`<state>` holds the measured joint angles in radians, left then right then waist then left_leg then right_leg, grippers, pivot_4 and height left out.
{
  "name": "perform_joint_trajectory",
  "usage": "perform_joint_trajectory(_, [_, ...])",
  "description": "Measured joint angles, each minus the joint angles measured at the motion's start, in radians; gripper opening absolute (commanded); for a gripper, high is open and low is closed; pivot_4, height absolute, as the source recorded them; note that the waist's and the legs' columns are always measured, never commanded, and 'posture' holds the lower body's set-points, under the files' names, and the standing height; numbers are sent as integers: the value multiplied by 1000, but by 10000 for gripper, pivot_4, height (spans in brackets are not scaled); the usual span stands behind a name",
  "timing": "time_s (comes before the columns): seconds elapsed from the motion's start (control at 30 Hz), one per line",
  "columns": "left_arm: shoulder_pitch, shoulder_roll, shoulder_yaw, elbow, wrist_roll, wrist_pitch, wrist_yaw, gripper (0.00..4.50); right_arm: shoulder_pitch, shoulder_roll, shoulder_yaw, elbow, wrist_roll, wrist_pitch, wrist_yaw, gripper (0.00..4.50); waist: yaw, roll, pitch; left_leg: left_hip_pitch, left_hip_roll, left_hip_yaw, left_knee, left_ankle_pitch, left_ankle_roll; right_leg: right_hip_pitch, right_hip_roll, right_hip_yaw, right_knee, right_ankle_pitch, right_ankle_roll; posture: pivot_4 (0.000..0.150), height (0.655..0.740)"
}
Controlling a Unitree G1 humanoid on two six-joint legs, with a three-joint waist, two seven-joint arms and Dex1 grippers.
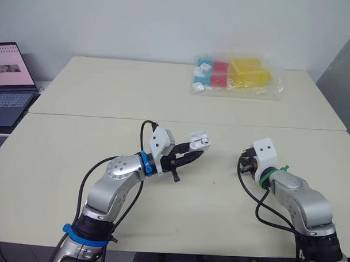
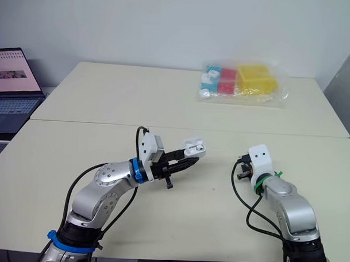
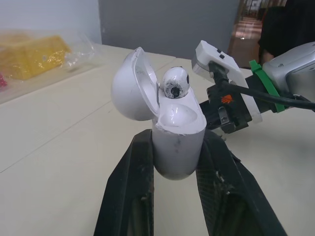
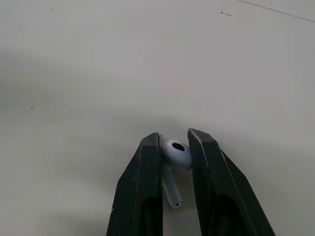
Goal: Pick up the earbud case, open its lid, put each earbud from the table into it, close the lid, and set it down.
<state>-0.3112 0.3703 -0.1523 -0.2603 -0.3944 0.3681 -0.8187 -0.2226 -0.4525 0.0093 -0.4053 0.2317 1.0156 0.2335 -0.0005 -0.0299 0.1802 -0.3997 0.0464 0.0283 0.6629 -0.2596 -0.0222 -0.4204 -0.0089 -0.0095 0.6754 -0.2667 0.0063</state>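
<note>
white plastic is seen clamped between the two black fingers of the left gripper point(image 1: 197, 150): the earbud case point(image 1: 199, 141) is held raised above the table point(image 1: 107, 94), near its middle, with the lid point(image 3: 132, 86) swung open. in the head views the case reads as a small white shape. in the left wrist view its detail is given: the lid is hinged back to one side and one earbud point(image 3: 175, 82) is seated in the body, its rounded head standing above the rim. that wrist view also takes in the right arm's white camera mount point(image 3: 219, 60), just beyond the case. from the head views the right arm is seen lowered toward the table, to the right of the case and apart from it. the right wrist view gives the right gripper point(image 4: 174, 141) itself, its fingers pressed against the head of a second earbud point(image 4: 176, 153), with the stem pointing back toward the wrist. whether that earbud is resting on the surface or held just off it cannot be told. near the far edge of the table a clear bag of coloured blocks point(image 1: 237, 75) is laid, and a laptop point(image 1: 10, 82) is seen beyond the table's left side.
</note>
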Motion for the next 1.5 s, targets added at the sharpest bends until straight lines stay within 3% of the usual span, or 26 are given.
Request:
perform_joint_trajectory(0.17, [18,14,0,-4,2,-3,-1,7854,35,-383,56,-36,64,-125,390,4255,-2,1,1,0,-1,0,-1,0,0,0,-1,0,-2,0,0,1500,7378])
perform_joint_trajectory(0.3, [18,13,-6,-6,3,-3,0,7854,56,-564,142,0,50,-426,718,4255,-5,1,1,2,1,0,-1,0,0,0,2,0,-1,0,0,1500,7378])
perform_joint_trajectory(0.43, [29,18,-9,-11,3,-4,0,7854,30,-681,199,133,-37,-623,899,4255,-5,1,1,2,1,1,1,0,0,1,2,0,0,0,0,1500,7378])
perform_joint_trajectory(0.63, [63,21,-15,-46,4,-3,4,7854,-93,-714,292,328,-184,-879,1088,4255,-5,1,1,3,1,1,1,0,0,1,1,1,1,0,0,1500,7378])
perform_joint_trajectory(0.93, [74,27,-16,-66,4,2,22,7854,-144,-695,309,395,-252,-949,1161,4255,-2,1,1,5,0,1,2,0,0,3,0,1,2,0,0,1500,7378])
perform_joint_trajectory(1.17, [75,28,-16,-70,4,3,22,7854,-147,-674,294,416,-281,-948,1144,26634,0,1,1,15,0,1,2,0,0,13,-1,0,1,0,0,1500,7378])
perform_joint_trajectory(1.37, [74,27,-17,-70,4,3,22,7854,-139,-663,270,421,-270,-942,1143,27362,-1,1,1,15,0,1,1,0,0,13,-1,1,1,0,0,1500,7378])
perform_joint_trajectory(1.5, [72,22,-19,-69,4,3,22,7854,-100,-680,214,330,-201,-817,1162,27362,0,1,1,15,0,1,1,0,0,13,-1,1,1,0,0,1500,7378])
